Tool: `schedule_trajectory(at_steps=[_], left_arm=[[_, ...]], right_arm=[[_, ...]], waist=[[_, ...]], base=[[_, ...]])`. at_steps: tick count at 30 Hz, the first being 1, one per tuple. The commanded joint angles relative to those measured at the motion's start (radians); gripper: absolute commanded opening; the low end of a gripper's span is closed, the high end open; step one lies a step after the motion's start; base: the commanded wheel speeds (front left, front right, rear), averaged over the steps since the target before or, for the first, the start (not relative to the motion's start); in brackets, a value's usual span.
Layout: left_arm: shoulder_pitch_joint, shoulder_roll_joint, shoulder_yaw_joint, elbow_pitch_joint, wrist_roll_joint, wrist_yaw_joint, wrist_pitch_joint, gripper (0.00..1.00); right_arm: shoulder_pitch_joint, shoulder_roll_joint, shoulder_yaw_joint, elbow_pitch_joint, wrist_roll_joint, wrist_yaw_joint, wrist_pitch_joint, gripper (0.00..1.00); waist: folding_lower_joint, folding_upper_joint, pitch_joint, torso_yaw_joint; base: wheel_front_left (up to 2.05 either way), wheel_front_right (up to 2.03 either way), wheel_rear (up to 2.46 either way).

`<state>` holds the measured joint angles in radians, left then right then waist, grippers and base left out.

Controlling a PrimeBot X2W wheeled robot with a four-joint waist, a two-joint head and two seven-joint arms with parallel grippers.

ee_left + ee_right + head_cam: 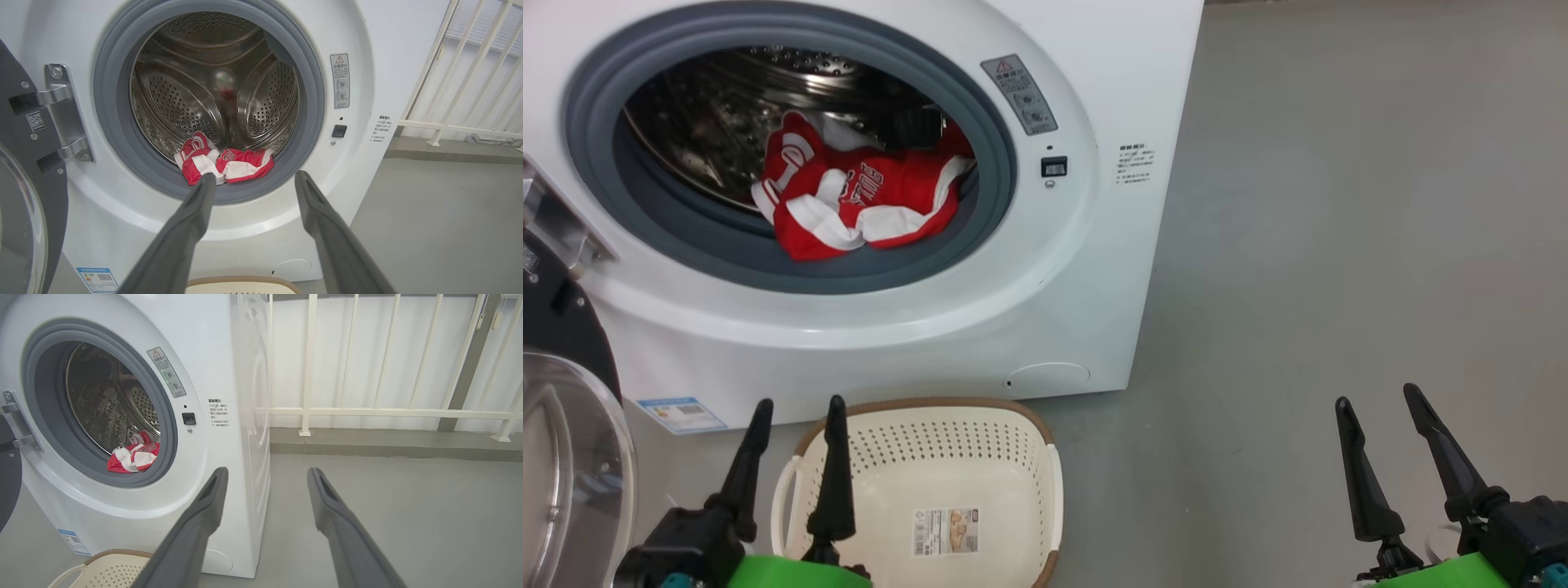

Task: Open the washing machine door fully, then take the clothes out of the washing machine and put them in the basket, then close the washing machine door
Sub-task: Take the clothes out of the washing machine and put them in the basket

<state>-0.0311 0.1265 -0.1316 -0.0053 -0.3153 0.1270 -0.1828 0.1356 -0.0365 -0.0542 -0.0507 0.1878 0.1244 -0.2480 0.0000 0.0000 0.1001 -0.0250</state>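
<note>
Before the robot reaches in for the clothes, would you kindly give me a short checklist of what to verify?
1. Door off the opening: ok, it stands aside at the left.
2. Clothes reachable: ok, they lie at the front lip of the washer.
3. Basket ready: ok, it stands on the floor below the opening, with no clothes in it.
4. Left pincer open and holding nothing: ok.
5. Right pincer open and holding nothing: ok.
6. Number of garments in the pile: cannot tell.
</note>
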Motion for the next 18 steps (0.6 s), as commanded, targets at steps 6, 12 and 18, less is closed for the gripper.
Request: schedule_trajectory(at_steps=[6, 12, 18], left_arm=[[-0.080, 0.003, 0.023, 0.017, 0.003, 0.000, -0.026, 1.00], [-0.113, 0.004, 0.015, 0.054, 0.000, -0.012, -0.034, 1.00], [-0.184, 0.001, 0.009, 0.099, -0.002, -0.021, -0.044, 1.00]], right_arm=[[-0.054, -0.014, 0.031, -0.025, 0.011, 0.006, -0.011, 1.00], [-0.065, -0.014, 0.034, -0.025, 0.010, 0.006, -0.012, 1.00], [-0.085, -0.014, 0.031, -0.032, 0.005, 0.006, -0.013, 1.00]], waist=[[0.0000, 0.0000, 0.048, 0.006], [0.0000, 0.0000, 0.072, 0.003], [0.0000, 0.0000, 0.125, 0.003]], base=[[0.00, 0.00, 0.00], [0.00, 0.00, 0.00], [0.00, 0.00, 0.00]])
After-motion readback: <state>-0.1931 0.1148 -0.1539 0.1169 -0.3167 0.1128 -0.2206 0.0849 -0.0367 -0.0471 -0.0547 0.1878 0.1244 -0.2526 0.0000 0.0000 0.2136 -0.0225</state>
